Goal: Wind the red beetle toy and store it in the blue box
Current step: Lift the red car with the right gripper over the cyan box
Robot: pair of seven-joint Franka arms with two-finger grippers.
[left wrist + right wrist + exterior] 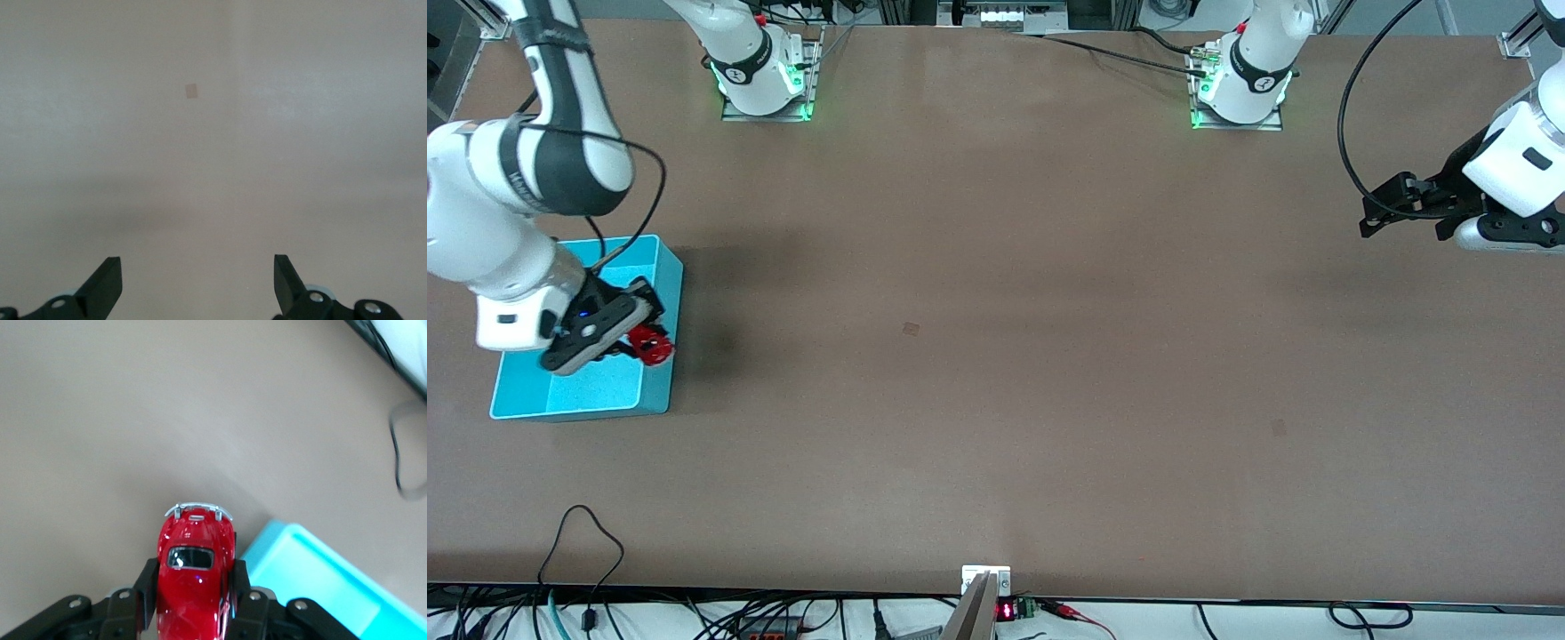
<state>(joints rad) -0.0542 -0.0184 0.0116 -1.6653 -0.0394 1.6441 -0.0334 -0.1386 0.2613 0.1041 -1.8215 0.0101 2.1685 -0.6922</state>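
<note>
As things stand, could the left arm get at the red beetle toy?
Probably not: the left gripper hangs open over the table's left-arm end, while the red beetle toy is clamped in the right gripper above the blue box at the right-arm end.

The right gripper (pixel 643 342) hangs tilted with its fingers (pixel 145 590) closed, while the left gripper (pixel 1371 218) waits raised, its fingers (pixel 107 283) spread wide.

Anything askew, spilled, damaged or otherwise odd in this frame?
Nothing stands out. The right gripper is shut on the red beetle toy, holding it over the blue box at that box's wall toward the table's middle. The left gripper waits open above bare table at the left arm's end.
</note>
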